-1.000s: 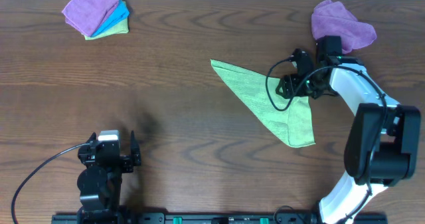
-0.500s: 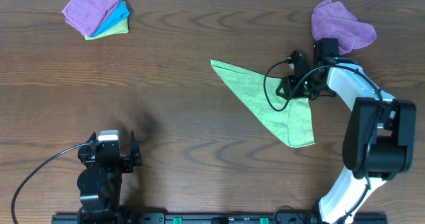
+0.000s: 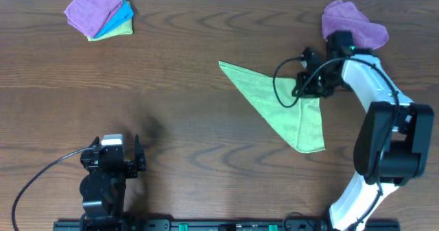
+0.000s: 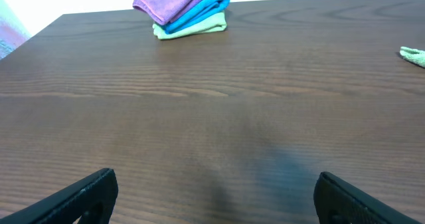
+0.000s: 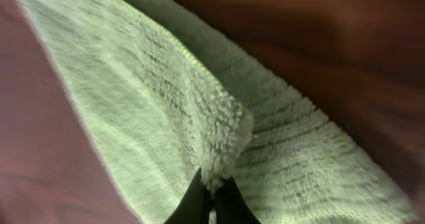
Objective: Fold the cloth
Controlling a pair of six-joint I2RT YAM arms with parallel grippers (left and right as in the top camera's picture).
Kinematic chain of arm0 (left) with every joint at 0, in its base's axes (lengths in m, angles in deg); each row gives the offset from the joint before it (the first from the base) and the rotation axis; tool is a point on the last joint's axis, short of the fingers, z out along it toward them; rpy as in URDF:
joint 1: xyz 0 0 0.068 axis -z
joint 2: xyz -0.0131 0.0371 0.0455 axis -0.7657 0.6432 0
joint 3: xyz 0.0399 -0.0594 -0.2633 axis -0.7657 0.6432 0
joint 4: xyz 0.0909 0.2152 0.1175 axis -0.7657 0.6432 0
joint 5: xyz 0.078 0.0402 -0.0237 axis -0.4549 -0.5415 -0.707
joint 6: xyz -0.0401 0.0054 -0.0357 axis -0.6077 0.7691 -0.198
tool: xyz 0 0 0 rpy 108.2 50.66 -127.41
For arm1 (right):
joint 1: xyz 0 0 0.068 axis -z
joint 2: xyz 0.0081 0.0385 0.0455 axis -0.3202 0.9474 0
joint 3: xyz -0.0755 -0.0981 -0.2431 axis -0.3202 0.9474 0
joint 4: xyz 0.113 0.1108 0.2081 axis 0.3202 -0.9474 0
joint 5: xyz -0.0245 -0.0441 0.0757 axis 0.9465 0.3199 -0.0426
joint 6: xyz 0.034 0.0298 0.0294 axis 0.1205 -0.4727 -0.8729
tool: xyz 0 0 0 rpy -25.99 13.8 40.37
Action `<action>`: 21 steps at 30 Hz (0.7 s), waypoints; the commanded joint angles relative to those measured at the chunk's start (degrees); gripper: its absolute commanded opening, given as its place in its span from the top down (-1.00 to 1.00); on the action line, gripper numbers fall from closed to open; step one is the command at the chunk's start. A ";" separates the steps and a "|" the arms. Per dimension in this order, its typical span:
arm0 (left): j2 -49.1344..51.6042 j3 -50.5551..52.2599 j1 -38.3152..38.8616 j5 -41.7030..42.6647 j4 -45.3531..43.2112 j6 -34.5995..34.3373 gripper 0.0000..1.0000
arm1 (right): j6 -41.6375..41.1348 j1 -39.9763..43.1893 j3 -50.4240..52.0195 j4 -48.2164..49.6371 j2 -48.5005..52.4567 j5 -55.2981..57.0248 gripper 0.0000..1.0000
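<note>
Left gripper (image 4: 214, 196) at near desk (image 3: 178, 121) edge: jaws wide open over bare wood. Right gripper (image 5: 213, 204): jaws closed, pinching a raised edge of the green cloth (image 3: 274, 101), a triangle lying right of centre. Purple cloth (image 3: 353, 25) just behind; folded stack (image 3: 101, 11) far left.

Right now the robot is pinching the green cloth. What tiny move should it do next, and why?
Probably lift the right gripper a little, straight up. Its jaws are shut on an edge tuft of the green cloth, while the rest lies flat on the table as a triangle. Raising that edge first should free it to be carried over for a fold.
</note>
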 commanded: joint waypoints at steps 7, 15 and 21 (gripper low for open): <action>-0.37 1.16 0.17 0.20 0.44 1.01 -0.91 | 0.72 -7.02 -12.44 -9.86 -0.13 -0.66 0.97; -0.37 1.16 0.17 0.20 0.44 1.01 -0.91 | 6.29 -24.72 -16.02 -23.93 -0.15 -1.99 0.97; -0.37 1.16 0.17 0.20 0.44 1.01 -0.91 | 11.82 -37.48 -16.17 -31.19 -0.15 7.08 -0.88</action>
